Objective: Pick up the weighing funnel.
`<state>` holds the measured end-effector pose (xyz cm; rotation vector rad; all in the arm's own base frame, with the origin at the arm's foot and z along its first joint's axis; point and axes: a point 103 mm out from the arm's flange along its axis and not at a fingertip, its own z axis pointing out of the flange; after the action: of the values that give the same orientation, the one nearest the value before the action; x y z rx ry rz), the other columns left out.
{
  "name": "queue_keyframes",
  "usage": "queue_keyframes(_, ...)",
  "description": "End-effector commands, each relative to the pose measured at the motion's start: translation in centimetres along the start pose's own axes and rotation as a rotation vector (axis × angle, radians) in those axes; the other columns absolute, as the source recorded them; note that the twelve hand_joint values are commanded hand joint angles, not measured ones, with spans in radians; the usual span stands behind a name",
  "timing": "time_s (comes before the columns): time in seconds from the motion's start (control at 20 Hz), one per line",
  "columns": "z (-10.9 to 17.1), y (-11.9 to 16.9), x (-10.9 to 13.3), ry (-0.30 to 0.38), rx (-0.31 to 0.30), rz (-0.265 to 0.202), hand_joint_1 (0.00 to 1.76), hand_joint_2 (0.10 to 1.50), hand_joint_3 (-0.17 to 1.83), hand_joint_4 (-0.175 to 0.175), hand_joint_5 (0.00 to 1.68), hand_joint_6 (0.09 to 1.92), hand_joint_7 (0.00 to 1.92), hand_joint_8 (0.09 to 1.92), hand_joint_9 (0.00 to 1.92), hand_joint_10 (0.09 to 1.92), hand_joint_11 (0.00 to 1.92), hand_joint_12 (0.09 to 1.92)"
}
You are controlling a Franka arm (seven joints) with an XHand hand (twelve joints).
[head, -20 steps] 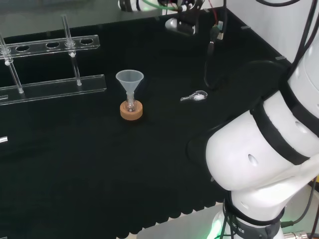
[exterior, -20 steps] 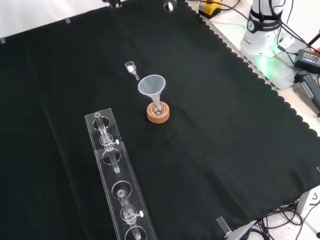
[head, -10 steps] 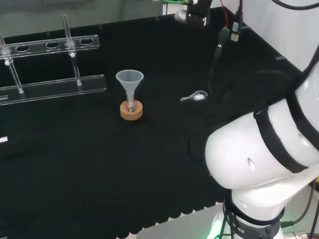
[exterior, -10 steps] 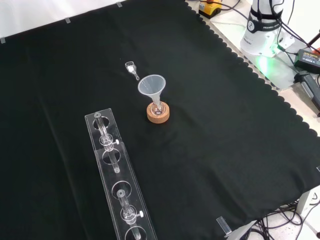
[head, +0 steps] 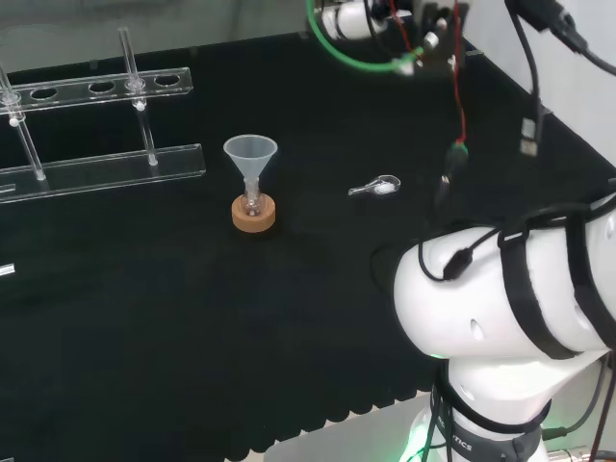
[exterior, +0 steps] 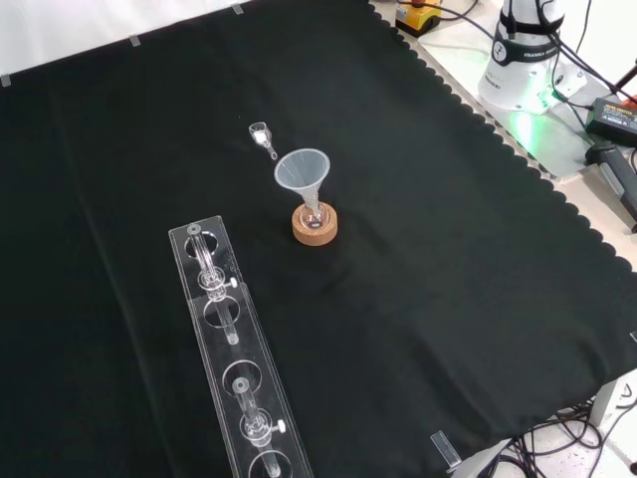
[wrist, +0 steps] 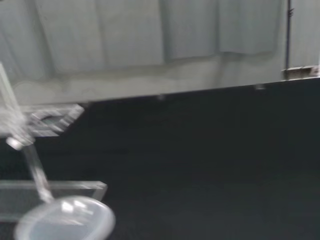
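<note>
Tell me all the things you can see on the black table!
Cloth: one, black, covering the bench.
Weighing funnel: one, clear, lying on the cloth, right of the funnel in the head view, apart from it.
Funnel: one, clear, standing mouth up near the cloth's middle.
Cork ring: one, brown, under the funnel.
Rack: one, clear, with glass tubes in it, at the head view's left.
Arm: one, white with black bands, at the head view's right.

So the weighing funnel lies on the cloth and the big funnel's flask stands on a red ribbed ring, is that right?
No: the front view shows the funnel with its flask on a cork ring, not a red ribbed one. The weighing funnel does lie on the cloth.
</note>
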<state>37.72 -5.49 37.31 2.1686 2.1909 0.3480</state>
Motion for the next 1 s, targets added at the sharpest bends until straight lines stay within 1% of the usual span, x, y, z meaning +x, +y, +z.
queue_keyframes(0.05,4.3,-3.1,-11.6,-0.275,0.013,-0.078,0.59,0.71,0.01,-0.071,0.55,0.12,0.46,0.77,0.66,0.72,0.72,1.31)
queue_keyframes(0.1,4.9,-3.3,-12.6,-0.27,0.018,-0.093,0.59,0.71,0.01,-0.07,0.55,0.12,0.45,0.77,0.65,0.73,0.71,1.32)
queue_keyframes(0.15,5.4,-3.4,-13.4,-0.268,0.031,-0.099,0.59,0.71,0.01,-0.069,0.55,0.12,0.44,0.78,0.63,0.74,0.7,1.33)
queue_keyframes(0.25,6.5,-3.5,-14.2,-0.263,0.053,-0.108,0.58,0.71,0.01,-0.068,0.55,0.12,0.43,0.78,0.61,0.76,0.68,1.34)
queue_keyframes(0.35,7.4,-3.7,-14.9,-0.244,0.061,-0.109,0.58,0.71,0.01,-0.067,0.55,0.12,0.42,0.78,0.59,0.76,0.67,1.34)
queue_keyframes(0.45,8.6,-3.8,-15.5,-0.23,0.086,-0.102,0.58,0.71,0.01,-0.067,0.55,0.13,0.42,0.79,0.58,0.77,0.66,1.35)
queue_keyframes(0.55,10.1,-3.7,-15.8,-0.224,0.112,-0.101,0.58,0.71,0.01,-0.066,0.55,0.13,0.42,0.79,0.58,0.78,0.66,1.36)
queue_keyframes(0.7,12.7,-3.2,-15.6,-0.194,0.16,-0.143,0.58,0.71,0.01,-0.064,0.55,0.13,0.42,0.79,0.57,0.78,0.65,1.36)
queue_keyframes(0.8,13.9,-2.9,-15.4,-0.192,0.189,-0.159,0.57,0.71,0.01,-0.063,0.56,0.14,0.42,0.79,0.57,0.78,0.64,1.36)
queue_keyframes(1.0,16.3,-1.8,-15.1,-0.17,0.232,-0.169,0.56,0.72,0.01,-0.06,0.58,0.15,0.43,0.8,0.57,0.79,0.62,1.36)
